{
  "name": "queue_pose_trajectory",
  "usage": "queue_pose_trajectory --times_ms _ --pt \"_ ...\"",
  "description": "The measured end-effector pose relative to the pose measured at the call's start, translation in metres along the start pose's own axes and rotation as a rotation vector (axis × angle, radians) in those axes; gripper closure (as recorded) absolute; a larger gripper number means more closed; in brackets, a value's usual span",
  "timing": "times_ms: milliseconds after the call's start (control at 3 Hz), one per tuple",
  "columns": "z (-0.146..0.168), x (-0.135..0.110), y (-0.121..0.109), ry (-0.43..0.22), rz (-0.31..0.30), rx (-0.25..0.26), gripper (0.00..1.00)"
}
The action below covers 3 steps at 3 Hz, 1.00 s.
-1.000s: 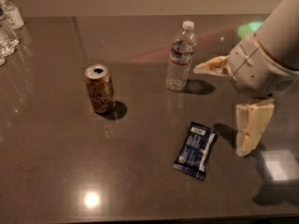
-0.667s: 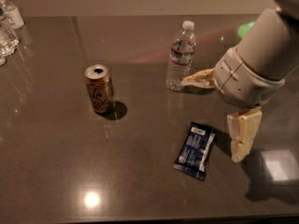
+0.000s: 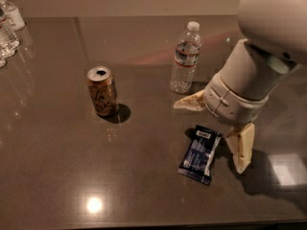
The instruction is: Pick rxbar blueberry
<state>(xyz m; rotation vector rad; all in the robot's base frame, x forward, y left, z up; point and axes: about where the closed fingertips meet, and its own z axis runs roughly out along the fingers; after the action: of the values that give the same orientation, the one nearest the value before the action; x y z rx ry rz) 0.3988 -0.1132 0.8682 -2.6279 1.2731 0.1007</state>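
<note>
The rxbar blueberry [image 3: 200, 154] is a flat dark blue wrapper with white text, lying on the dark table [image 3: 57, 152] right of centre. My gripper [image 3: 215, 133] hangs just above and to the right of it, open. One pale finger [image 3: 190, 102] points left above the bar's far end, the other finger [image 3: 242, 147] points down beside the bar's right edge. The fingers straddle the bar's upper right part without touching it. The white arm fills the upper right of the view.
A gold soda can [image 3: 102, 91] stands upright to the left of the bar. A clear water bottle [image 3: 184, 57] stands behind the gripper. More clear bottles [image 3: 7, 25] stand at the far left edge. A bright light reflection [image 3: 94, 204] shows near the front edge.
The gripper and arm have moved left and down toward the bar, from well to its right to right over its upper right end. The bar, can and bottle have not moved.
</note>
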Motion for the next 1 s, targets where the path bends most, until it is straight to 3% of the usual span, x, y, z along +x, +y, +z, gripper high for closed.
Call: queue_pose_trajectory --times_ms 333,1000 --pt "0.014 0.002 0.006 0.032 -0.099 -0.042 0.00" --pt "0.035 0.006 0.012 0.106 -0.209 -0.129 0.00"
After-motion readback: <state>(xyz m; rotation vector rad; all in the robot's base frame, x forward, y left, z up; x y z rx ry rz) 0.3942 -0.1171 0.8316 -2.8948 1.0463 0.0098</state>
